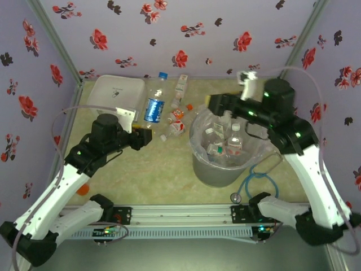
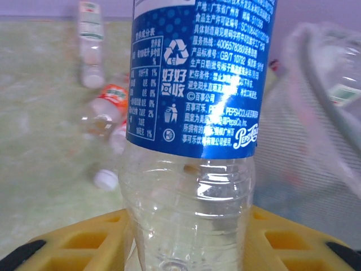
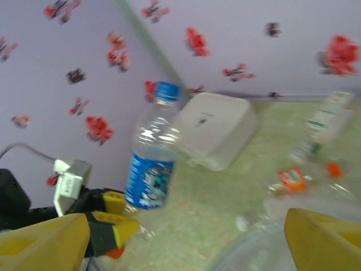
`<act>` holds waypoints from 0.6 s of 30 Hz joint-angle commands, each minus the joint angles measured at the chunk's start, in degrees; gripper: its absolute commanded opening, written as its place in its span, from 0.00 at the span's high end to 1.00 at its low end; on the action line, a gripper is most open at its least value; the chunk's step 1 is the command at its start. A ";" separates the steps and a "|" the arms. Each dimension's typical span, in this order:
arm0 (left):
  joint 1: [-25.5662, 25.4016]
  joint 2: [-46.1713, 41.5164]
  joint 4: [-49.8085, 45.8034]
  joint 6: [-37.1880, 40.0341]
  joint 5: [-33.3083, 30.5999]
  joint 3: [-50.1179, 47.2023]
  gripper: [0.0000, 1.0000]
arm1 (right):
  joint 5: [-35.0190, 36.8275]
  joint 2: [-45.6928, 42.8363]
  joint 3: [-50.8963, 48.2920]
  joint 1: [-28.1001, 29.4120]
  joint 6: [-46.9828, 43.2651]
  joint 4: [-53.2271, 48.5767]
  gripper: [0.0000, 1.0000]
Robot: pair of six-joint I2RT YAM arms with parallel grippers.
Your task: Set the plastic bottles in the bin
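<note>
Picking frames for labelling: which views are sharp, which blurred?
Left wrist: blue-label bottle crisp, print readable, the loose bottles behind it soft. Right wrist: motion-smeared throughout, white container included. Top external: evenly lit, mildly soft.

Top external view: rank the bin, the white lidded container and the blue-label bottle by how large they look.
1. bin, largest
2. white lidded container, somewhat smaller
3. blue-label bottle, clearly smallest

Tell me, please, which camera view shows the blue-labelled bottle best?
The right wrist view: the blue-labelled bottle is held tilted, seen from blue cap to lower body, slightly blurred. The left wrist view crops the bottle to label and clear lower body, close up. The top external view shows the bottle small, from above.
</note>
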 commanded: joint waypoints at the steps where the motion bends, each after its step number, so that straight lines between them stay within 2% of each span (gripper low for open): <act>1: -4.75 -0.49 2.31 -2.82 0.17 -0.92 0.83 | 5.35 6.70 6.12 6.12 -3.91 3.63 0.06; 4: -8.11 -0.54 4.91 -2.28 -0.35 -1.65 0.85 | 7.21 12.70 10.59 8.18 -5.22 2.17 0.01; 10: -10.30 0.86 5.77 -0.96 -0.93 -0.42 0.87 | 11.51 20.14 15.75 8.75 -7.08 -3.55 0.01; 13: -10.39 0.36 6.75 -0.74 -1.19 -0.76 0.88 | 11.39 21.09 15.11 8.70 -7.22 -3.70 0.01; 16: -10.49 0.30 7.15 -0.20 -1.19 -1.08 0.88 | 10.52 21.87 14.27 8.54 -6.64 -2.51 0.07; 18: -10.56 0.37 6.98 -0.10 -1.29 -1.21 0.87 | 10.98 22.28 14.50 8.37 -5.90 -1.61 0.17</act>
